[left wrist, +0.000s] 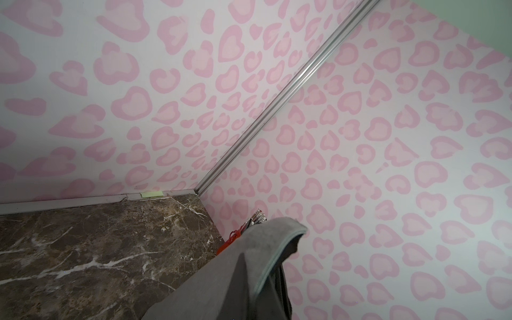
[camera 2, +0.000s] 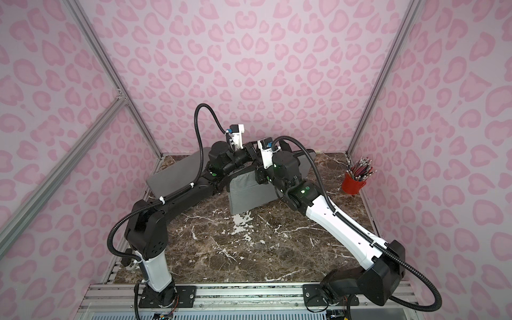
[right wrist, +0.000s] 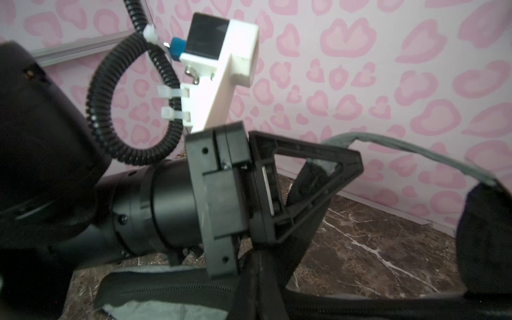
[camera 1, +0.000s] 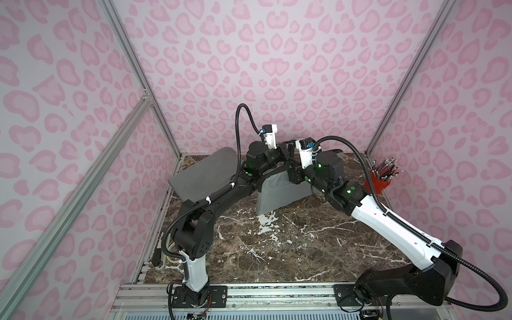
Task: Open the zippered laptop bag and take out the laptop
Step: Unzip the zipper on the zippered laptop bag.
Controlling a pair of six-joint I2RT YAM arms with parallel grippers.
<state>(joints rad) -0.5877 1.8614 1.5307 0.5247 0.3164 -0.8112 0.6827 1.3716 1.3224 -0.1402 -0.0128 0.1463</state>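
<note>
The grey laptop bag (camera 1: pixel 279 191) (camera 2: pixel 246 191) is raised like a tent at the back middle of the table, with its zipper open. My left gripper (camera 1: pixel 286 149) (right wrist: pixel 352 166) is shut on the bag's upper edge (left wrist: pixel 221 282). The right gripper (camera 1: pixel 291 167) (right wrist: pixel 257 288) is shut on the bag's zippered rim just below, and its fingertips are hidden by the fabric. A flat grey slab with rounded corners, the laptop (camera 1: pixel 205 174) (camera 2: pixel 177 177), lies outside the bag at the back left, partly under my left arm.
A red cup of pencils (camera 1: pixel 379 182) (camera 2: pixel 354 184) (left wrist: pixel 235 238) stands at the right edge by the wall. Pink patterned walls close the table on three sides. Brown marble table (camera 1: pixel 277 249) spreads in front of the bag.
</note>
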